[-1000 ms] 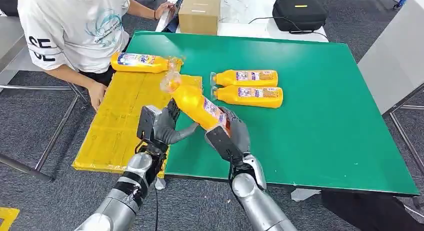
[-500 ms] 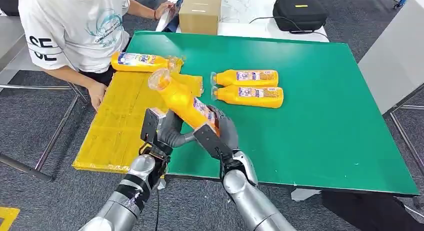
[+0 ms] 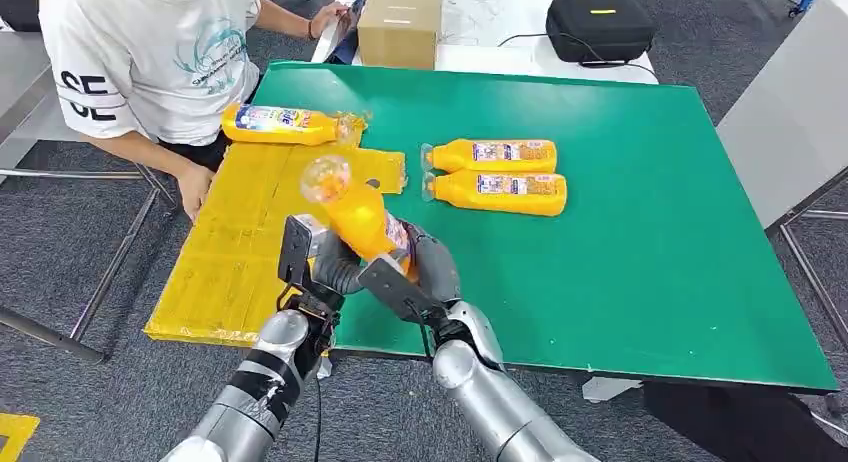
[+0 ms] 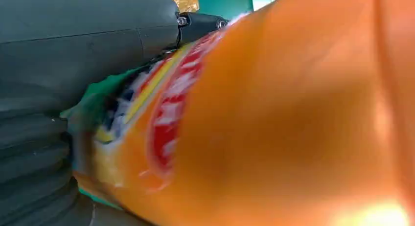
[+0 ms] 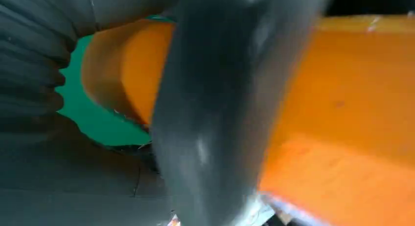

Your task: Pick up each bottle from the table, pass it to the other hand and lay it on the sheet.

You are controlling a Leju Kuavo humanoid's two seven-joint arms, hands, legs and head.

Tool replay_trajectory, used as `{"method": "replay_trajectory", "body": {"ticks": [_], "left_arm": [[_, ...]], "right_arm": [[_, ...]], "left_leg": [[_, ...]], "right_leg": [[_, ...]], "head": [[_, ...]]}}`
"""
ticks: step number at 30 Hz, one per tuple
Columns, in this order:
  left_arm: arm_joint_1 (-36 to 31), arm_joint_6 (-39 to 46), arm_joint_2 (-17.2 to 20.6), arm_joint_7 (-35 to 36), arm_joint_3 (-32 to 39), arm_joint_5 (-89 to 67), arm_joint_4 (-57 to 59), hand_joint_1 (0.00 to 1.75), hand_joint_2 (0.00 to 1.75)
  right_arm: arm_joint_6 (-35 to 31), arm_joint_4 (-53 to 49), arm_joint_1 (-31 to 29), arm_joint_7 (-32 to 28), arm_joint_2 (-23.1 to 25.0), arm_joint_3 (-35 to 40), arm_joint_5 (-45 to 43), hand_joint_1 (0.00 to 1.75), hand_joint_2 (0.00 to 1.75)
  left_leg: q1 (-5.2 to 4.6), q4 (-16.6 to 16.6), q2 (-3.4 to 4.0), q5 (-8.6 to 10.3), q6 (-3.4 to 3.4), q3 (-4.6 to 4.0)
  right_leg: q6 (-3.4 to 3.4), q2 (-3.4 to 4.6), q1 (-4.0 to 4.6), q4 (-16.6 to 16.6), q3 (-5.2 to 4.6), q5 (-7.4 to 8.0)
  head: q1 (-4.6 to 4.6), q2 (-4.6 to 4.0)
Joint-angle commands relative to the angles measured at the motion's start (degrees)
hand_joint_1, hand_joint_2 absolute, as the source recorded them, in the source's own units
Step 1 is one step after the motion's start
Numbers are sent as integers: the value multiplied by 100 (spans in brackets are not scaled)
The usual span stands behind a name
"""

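Orange bottle (image 3: 362,218): tilted over the table.
Right hand (image 3: 415,277): gripped its base.
Left hand (image 3: 318,262): fingers touched it; grip unclear.

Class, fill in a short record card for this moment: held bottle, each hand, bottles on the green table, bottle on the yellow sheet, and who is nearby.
Held bottle: orange bottle, tilted, its cap end raised toward the yellow sheet
Right hand: grips the bottle's lower part
Left hand: at the bottle, beside the right hand; whether it grips cannot be told
Bottles on green table: two bottles lying side by side
On sheet: one bottle lying at the far edge
Nearby: seated person at the sheet's far left corner
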Motion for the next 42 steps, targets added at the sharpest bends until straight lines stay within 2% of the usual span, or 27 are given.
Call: {"method": "replay_trajectory", "body": {"ticks": [1,2,3,4,10,14,18,20,24,29,32,38,39,42], "left_arm": [[-227,-122,160,19,5,134,160,175,175],[-211,-111,164,23,21,133,134,175,175],[-211,-111,164,23,21,133,134,175,175],[-185,-97,167,22,48,135,83,175,175],[-147,47,231,-47,224,116,-32,175,175],[-271,923,435,-341,339,-485,-34,175,175],[-313,892,466,-346,402,-505,-9,175,175],[-369,1409,522,-490,386,-930,21,175,175],[-786,2388,992,-737,655,-2156,396,175,175],[-1202,2896,1557,-1010,724,-3434,1192,175,175],[-1309,2948,1676,-1139,775,-3635,1493,175,175],[-1548,3155,2116,-939,304,-4766,2354,175,175],[-1633,3198,2240,-736,45,-5179,2559,175,175],[-1746,3111,2371,-634,-112,-5435,2780,175,175]], "right_arm": [[334,1048,-533,172,-105,775,275,138,175],[326,1071,-544,196,-105,775,287,47,175],[326,1071,-544,196,-105,775,287,47,175],[243,1055,-530,202,-92,734,280,0,175],[-84,613,-366,74,-161,273,-77,0,175],[-365,-33,-84,-137,-303,-168,-416,0,175],[-296,-191,-36,-136,-352,-181,-410,0,175],[-380,-348,51,-250,-327,-361,-597,0,175],[-331,-1176,335,-499,-483,-706,-1007,0,175],[-215,-1698,528,-730,-553,-894,-1465,0,175],[-128,-1732,524,-757,-596,-886,-1605,0,175],[-60,-1716,481,-816,-657,-844,-1743,0,175],[-18,-1694,457,-821,-657,-826,-1751,0,175],[33,-1672,428,-823,-645,-807,-1768,0,175]], "left_leg": [[2,-4,2,-6,-4,21],[2,-3,2,-5,-3,17],[2,-3,5,-10,-5,27],[3,-5,1,-7,-5,24],[3,-1,0,-8,-5,18],[3,-4,-6,-2,-4,10],[3,2,-2,-10,-6,20],[2,-2,-1,-2,-4,3],[3,1,-7,-8,-7,17],[2,-5,3,-1,-6,10],[3,-4,1,-3,-8,16],[5,-4,12,-5,-10,23],[4,-2,9,-2,-9,14],[7,0,10,-3,-9,11]], "right_leg": [[-5,2,2,-4,20,-5],[-5,2,2,-4,16,-4],[-7,5,2,-2,24,-9],[-7,0,3,-3,22,-8],[-6,-1,3,-1,18,-8],[-5,-7,3,-4,9,-5],[-8,-2,3,3,18,-12],[-5,-2,3,-2,2,-2],[-9,-8,4,4,15,-12],[-7,2,2,1,3,-3],[-9,-1,3,2,9,-7],[-8,7,4,3,14,-8],[-6,4,3,4,6,-6],[-7,5,5,4,3,-6]], "head": [[0,0],[0,0],[-2,0],[0,0],[2,0],[0,0],[0,0],[0,0],[0,0],[0,0],[0,0],[0,0],[2,0],[2,0]]}}
